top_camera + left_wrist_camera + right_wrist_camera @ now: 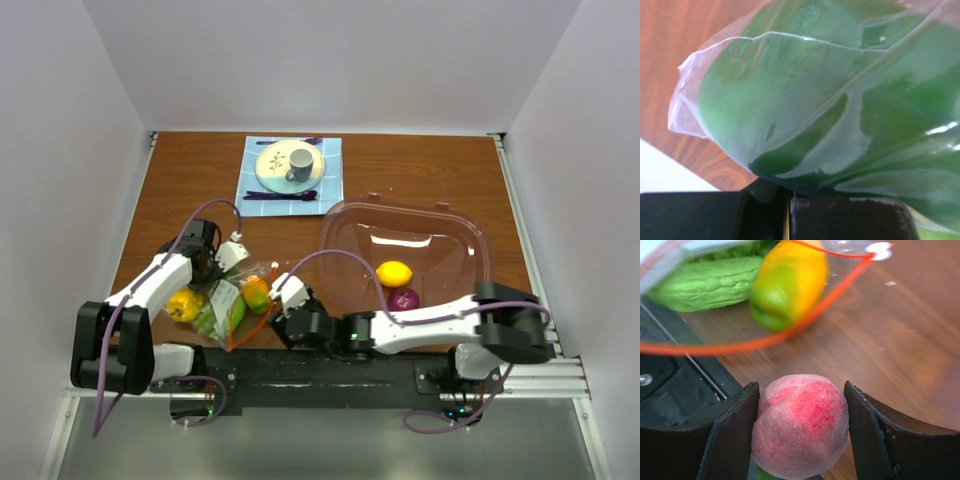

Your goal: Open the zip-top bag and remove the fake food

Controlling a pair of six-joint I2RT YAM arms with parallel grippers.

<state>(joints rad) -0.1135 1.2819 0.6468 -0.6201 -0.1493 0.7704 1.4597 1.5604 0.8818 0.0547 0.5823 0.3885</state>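
Note:
The zip-top bag (228, 303) lies at the near left of the table, its orange-red zipper strip (790, 330) curving open. Fake food is inside it: a yellow fruit (185, 303), green pieces (212, 318) and a yellow-green fruit (787, 282) beside a ridged green vegetable (705, 285). My left gripper (217, 270) is shut on the bag's plastic; in the left wrist view (788, 197) a green piece (790, 100) fills the frame behind the film. My right gripper (801, 388) is shut on a pink peach (802, 427), just outside the bag's mouth. In the top view the right gripper (283, 300) hides the peach.
A large clear pinkish bowl (345, 225) at the right holds a yellow lemon (395, 273) and a purple piece (404, 299). A blue mat (330, 150) at the back carries a plate, a grey cup (299, 165) and purple cutlery. The black arm base rail (320, 370) runs along the near edge.

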